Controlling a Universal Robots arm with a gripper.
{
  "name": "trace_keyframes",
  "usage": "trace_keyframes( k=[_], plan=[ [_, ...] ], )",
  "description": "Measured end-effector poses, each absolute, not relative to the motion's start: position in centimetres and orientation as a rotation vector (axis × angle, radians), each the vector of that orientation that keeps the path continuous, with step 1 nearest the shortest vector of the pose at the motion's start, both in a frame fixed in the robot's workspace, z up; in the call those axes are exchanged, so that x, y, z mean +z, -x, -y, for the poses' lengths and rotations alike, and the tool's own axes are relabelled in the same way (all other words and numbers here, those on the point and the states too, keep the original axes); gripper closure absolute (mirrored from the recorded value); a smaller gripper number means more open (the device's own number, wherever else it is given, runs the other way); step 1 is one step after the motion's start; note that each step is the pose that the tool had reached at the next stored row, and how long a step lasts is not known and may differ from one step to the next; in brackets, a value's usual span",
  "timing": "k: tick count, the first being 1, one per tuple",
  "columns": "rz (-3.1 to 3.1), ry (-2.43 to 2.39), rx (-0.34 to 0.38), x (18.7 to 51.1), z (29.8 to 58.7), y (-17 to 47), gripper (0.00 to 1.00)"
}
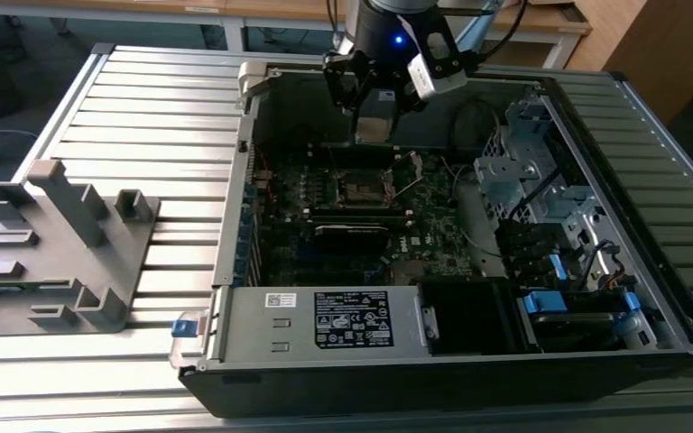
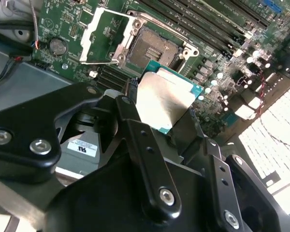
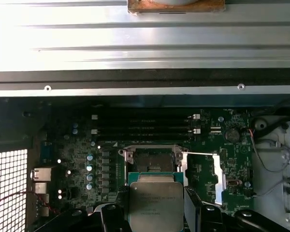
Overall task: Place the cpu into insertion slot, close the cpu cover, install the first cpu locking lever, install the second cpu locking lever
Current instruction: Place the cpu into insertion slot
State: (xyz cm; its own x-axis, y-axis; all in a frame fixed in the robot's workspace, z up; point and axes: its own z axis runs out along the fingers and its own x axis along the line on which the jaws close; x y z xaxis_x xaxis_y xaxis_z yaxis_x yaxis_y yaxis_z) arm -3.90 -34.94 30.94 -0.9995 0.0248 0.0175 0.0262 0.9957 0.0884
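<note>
A slatted metal table carries an open computer case, with a grey fixture on the exterior view's left. The case lies on its side so the motherboard faces up, giving the arm a straight reach from above. At the near end sits a white-labelled power-supply box.

The end effector hangs over the far half of the board. In both wrist views it is clenched on the cpu, pinching two opposite edges and holding the metal face roughly flat and facing away from the board — probably so the chip can go down level.

The insertion slot is bare, with the chip held above it and apart from it. The cpu cover is swung open to one side, which leaves the slot free.

The gap between chip and slot can be judged only roughly. The pads are mostly hidden behind the chip's edges, and the thin locking levers are hard to pick out among the board's parts.
</note>
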Motion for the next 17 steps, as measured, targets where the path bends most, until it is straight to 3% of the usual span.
trace_keyframes(
  k=[17],
  plan=[
    [3.122,0.039,-0.133,30.31,34.94,3.92,0.46]
  ],
)
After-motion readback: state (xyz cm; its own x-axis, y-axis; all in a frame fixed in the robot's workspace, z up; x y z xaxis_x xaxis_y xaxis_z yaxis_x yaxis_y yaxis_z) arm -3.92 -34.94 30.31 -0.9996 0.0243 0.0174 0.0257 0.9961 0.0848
